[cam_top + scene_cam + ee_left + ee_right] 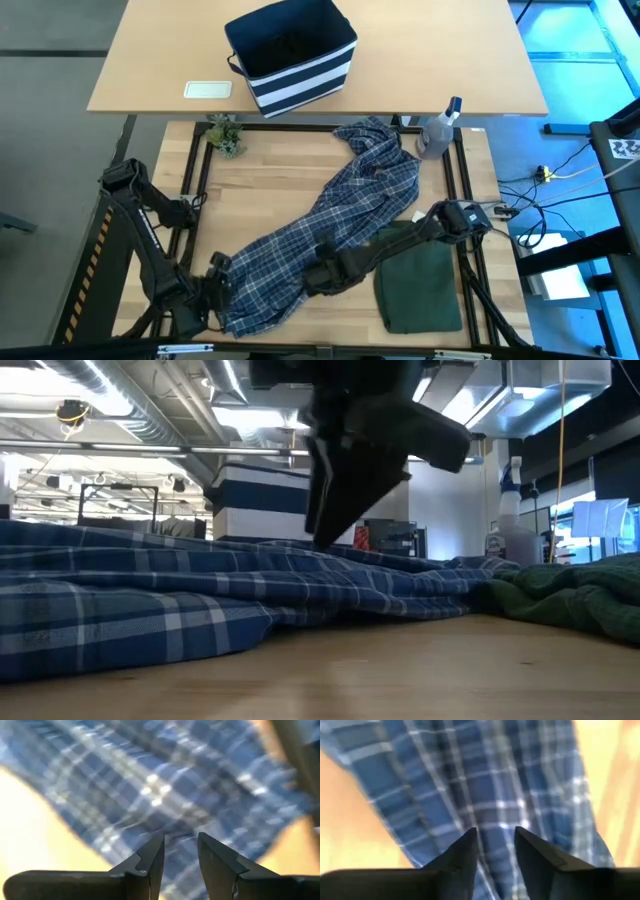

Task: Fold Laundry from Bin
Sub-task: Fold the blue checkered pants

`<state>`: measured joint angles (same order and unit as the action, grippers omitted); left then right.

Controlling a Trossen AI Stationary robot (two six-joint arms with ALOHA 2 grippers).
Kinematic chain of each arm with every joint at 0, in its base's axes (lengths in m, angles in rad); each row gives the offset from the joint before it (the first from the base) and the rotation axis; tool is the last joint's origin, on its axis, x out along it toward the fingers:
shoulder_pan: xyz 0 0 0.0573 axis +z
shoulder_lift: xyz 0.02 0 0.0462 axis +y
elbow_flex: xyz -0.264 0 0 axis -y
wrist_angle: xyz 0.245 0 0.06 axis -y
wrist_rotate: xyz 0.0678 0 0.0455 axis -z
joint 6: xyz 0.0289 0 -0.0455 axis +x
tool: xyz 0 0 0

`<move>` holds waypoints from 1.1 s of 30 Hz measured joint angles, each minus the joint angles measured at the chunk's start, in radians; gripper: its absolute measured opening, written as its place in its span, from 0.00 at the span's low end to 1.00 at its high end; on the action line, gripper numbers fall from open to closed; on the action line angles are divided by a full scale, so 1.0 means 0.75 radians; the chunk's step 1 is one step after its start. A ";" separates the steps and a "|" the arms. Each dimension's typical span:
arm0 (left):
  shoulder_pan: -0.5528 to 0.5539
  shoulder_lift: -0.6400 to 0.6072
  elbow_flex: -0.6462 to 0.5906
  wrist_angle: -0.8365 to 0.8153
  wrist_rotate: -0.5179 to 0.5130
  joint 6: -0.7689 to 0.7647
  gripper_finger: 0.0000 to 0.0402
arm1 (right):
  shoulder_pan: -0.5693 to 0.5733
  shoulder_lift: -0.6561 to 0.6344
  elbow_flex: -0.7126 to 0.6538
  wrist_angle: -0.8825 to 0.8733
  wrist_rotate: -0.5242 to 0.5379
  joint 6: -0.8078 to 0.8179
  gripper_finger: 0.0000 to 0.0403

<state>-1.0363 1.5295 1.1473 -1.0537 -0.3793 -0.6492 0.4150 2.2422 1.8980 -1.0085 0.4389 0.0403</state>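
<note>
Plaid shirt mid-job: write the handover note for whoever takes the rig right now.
Left gripper: open, over the near-left end of the plaid shirt.
Right gripper: open, over the shirt's middle; neither holds cloth.
The shirt lies unfolded, diagonal across the table.
Green garment: folded at near right.
The bin sits on the far table.
Left: fold the shirt.

**Shirt across the middle, bare wood at the far-left**

We see the plaid shirt (pixel 330 230) spread diagonally over the table (pixel 270 165), green garment (pixel 418 285) filling the near right. The spray bottle (pixel 438 130) and small plant (pixel 226 135) stand at the far corners; between them lies the shirt's far end.
</note>
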 joint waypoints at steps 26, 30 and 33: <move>0.223 0.001 -0.366 0.253 0.097 0.058 0.01 | -0.504 -0.863 -1.242 0.331 -0.015 0.521 0.00; 0.276 0.001 -0.398 0.333 0.196 0.058 0.01 | -0.642 -0.833 -1.325 0.374 -0.086 0.518 0.00; 0.310 0.002 -0.419 0.372 0.250 0.068 0.00 | -0.745 -0.808 -1.337 0.427 -0.087 0.484 0.00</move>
<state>-0.8039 1.5307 0.8333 -0.7745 -0.1916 -0.5983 -0.1433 1.6363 0.8955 -0.6880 0.3733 0.4035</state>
